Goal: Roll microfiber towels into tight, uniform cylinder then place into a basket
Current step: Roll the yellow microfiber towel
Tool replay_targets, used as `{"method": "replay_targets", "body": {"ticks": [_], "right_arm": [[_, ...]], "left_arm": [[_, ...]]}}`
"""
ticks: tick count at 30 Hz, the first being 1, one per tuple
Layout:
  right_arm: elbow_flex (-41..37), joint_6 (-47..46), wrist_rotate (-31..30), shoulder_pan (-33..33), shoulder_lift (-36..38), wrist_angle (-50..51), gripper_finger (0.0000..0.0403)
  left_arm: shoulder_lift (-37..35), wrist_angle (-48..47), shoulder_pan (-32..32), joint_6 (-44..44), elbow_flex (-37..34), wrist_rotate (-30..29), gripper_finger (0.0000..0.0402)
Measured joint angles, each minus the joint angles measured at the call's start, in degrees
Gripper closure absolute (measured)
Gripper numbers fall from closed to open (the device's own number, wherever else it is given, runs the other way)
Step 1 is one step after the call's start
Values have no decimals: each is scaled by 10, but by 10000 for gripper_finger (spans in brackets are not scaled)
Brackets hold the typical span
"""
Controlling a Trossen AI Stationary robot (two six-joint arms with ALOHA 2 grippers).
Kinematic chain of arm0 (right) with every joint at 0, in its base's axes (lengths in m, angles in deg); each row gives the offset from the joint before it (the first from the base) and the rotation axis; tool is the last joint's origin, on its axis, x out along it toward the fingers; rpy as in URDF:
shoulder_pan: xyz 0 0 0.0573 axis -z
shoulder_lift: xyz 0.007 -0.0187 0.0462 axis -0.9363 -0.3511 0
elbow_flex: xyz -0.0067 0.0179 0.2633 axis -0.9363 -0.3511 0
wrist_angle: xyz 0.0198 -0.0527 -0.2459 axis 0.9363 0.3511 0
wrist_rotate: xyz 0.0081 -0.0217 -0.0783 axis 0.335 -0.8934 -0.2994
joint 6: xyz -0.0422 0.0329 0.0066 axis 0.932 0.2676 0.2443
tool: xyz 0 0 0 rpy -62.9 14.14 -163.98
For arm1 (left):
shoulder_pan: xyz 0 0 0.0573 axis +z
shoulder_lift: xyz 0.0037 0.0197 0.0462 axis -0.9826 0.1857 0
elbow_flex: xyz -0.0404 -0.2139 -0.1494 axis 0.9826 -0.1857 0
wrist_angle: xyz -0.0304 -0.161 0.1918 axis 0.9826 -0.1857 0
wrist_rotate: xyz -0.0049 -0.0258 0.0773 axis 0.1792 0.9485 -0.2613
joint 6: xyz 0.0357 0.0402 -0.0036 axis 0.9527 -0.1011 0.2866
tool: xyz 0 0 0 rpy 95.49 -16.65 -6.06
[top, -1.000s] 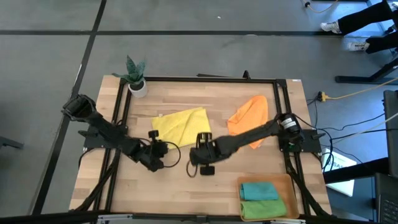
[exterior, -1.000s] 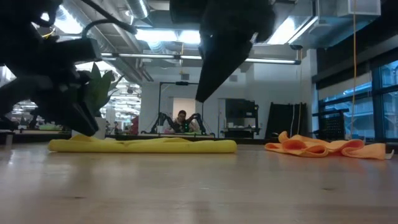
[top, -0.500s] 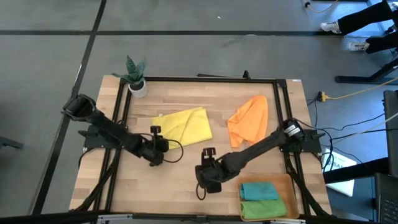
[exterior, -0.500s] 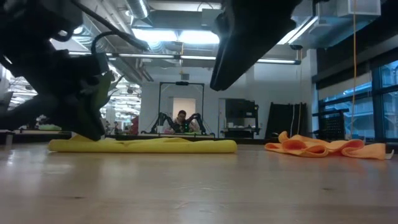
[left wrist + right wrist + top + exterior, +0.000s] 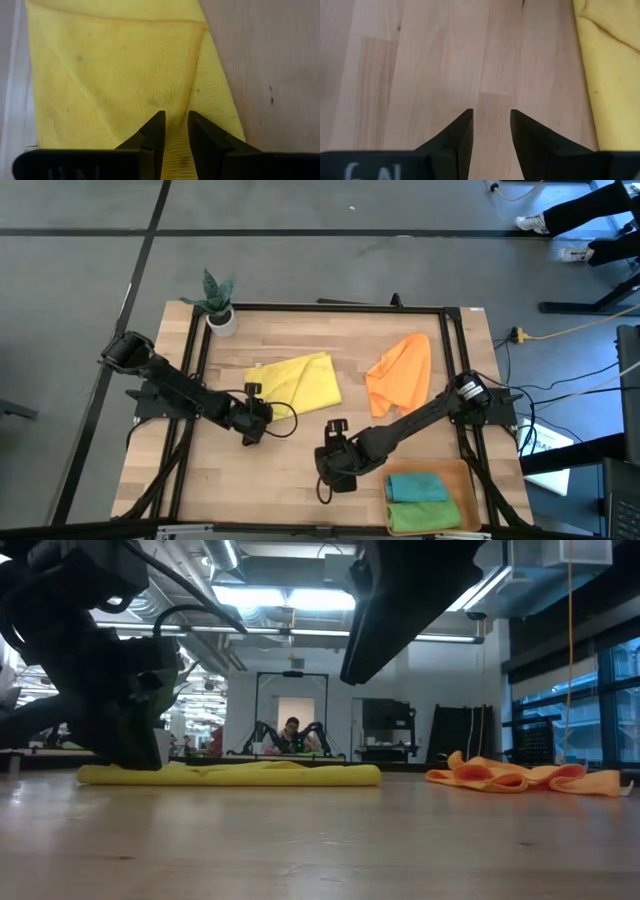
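Hovering over the yellow towel (image 5: 125, 75), our left tool (image 5: 174, 125), fingers apart, should pinch its near edge squarely.

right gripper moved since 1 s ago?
Yes. In the high view the right gripper has shifted away from the yellow towel toward the table's near edge, closer to the basket. Nearly all of that came early.

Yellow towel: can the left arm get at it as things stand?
Probably yes. The left gripper is right at the near edge of the yellow towel, fingers slightly apart with cloth showing between them. Nothing lies on the towel, and the right gripper is over bare wood, off to the side.
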Motion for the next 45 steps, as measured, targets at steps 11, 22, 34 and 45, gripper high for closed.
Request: {"method": "replay_targets", "body": {"ticks": [11, 22, 34, 45], "right_arm": [[0, 1, 0, 0, 0, 0, 272], [0, 1, 0, 0, 0, 0, 272], [0, 1, 0, 0, 0, 0, 272], [-5, 4, 0, 1, 0, -6, 272]], "left_arm": [[0, -4, 0, 0, 0, -7, 337], [0, -7, 5, 0, 0, -9, 398], [0, -8, 24, -34, 3, -70, 401], [0, -86, 26, -246, 3, -207, 401]]}}
